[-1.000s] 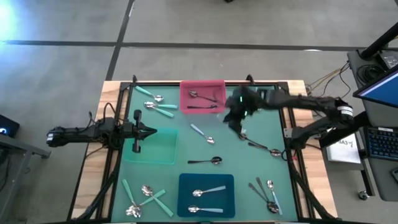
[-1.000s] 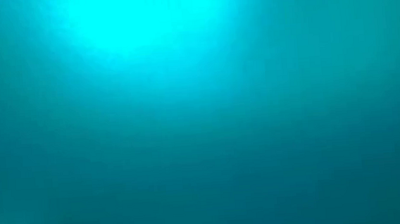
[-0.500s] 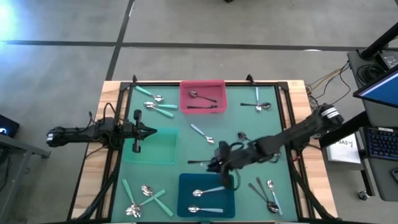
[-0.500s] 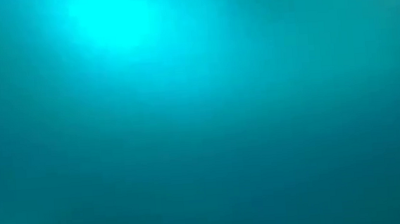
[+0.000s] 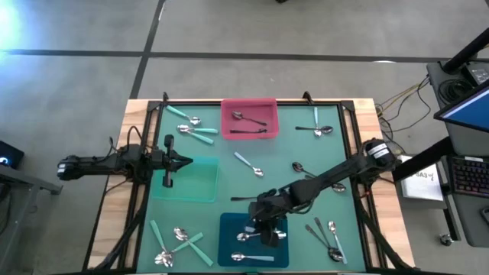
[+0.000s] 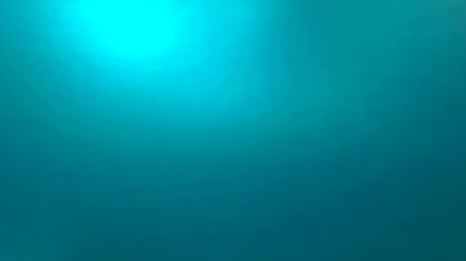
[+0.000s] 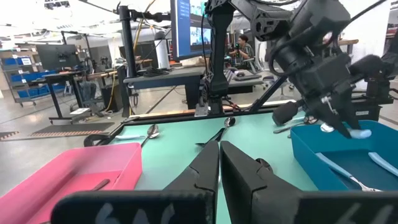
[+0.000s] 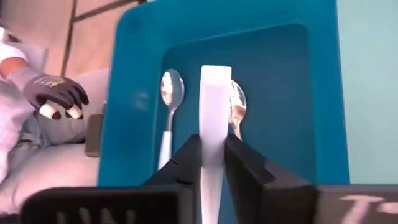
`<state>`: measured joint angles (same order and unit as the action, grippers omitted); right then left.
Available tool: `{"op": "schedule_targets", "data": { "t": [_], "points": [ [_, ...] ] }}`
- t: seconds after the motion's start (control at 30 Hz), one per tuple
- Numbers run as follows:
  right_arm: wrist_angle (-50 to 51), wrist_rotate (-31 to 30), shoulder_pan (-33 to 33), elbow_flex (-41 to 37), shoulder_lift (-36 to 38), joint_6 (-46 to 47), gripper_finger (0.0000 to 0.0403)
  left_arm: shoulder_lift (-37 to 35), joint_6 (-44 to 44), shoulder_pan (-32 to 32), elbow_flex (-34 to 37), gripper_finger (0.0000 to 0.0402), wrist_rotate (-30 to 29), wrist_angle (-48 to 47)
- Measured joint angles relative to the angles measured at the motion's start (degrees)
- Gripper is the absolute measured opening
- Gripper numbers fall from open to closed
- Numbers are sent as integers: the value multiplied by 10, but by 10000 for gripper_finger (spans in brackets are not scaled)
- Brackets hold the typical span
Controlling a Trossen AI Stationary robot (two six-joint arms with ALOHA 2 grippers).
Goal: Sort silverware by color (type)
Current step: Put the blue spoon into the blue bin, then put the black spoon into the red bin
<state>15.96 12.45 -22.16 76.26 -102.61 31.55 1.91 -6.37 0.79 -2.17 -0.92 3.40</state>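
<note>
High view: right end effector (image 5: 267, 229) over blue tray (image 5: 229, 229).

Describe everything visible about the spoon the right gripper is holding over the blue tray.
The pale blue-handled spoon has a flat, straight handle, plastic by its look; its bowl is hidden. The right gripper pinches it between both fingers, handle pointing out past the fingertips. It hangs above the blue tray, clear of the two spoons lying inside. In the left wrist view the handle sticks out sideways from the gripper, just over the tray's rim.
</note>
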Motion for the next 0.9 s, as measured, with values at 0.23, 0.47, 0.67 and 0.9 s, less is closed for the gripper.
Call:
{"op": "schedule_targets", "data": {
  "t": [0.23, 0.47, 0.67, 0.9],
  "points": [
    [77, 1, 1, 44, 2, -51, 156, 0, 0, 0, 0, 0, 0, 0],
    [215, -41, 20, 90, 20, -115, 183, 0, 0, 0, 0, 0, 0, 0],
    [288, -50, 95, 77, 40, -144, 173, 0, 0, 0, 0, 0, 0, 0],
    [319, -51, 203, 69, 44, -210, 168, 0, 0, 0, 0, 0, 0, 0]
  ]
}}
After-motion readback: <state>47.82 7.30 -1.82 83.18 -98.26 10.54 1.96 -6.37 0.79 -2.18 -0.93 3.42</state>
